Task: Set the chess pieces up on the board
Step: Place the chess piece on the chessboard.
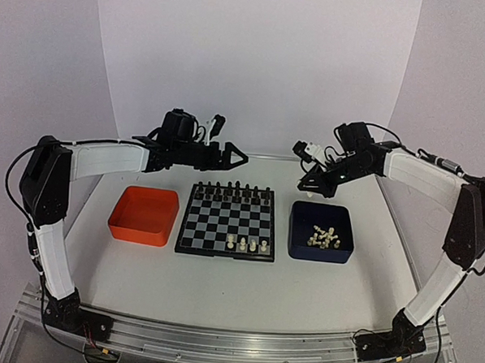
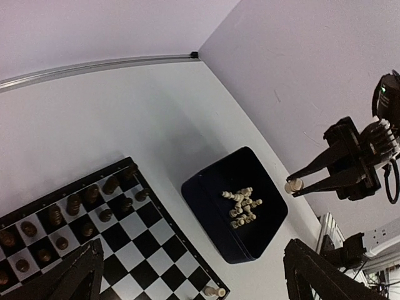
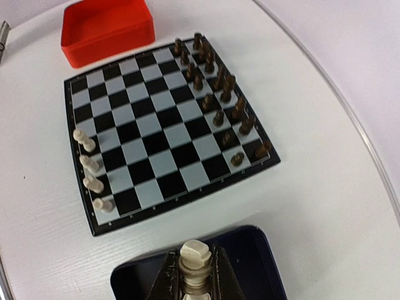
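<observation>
Roughly, the setup looks more than half done. From the top camera, the small black-and-silvery-grey checkered chessboard (image 1: pixel 217 222) carries four tiny cream-white plastic chess pieces (image 1: pixel 247 245) on its near row. Small dark pieces (image 1: pixel 230 191) fill its two far rows. A heap of cream pieces (image 1: pixel 325 236) lies in the dark blue square tray (image 1: pixel 298 233), and an orange square tray (image 1: pixel 138 233) sits left of the board. The left gripper (image 1: pixel 232 144) hangs spread wide, holding nothing. From the left wrist, the right gripper (image 2: pixel 294 186) is pinched narrow on one cream piece (image 2: pixel 291 185), lifted clear near the blue tray. From the right wrist, that piece stands upright between the fingers, with the board beyond. No brand or writing is legible in any view.
</observation>
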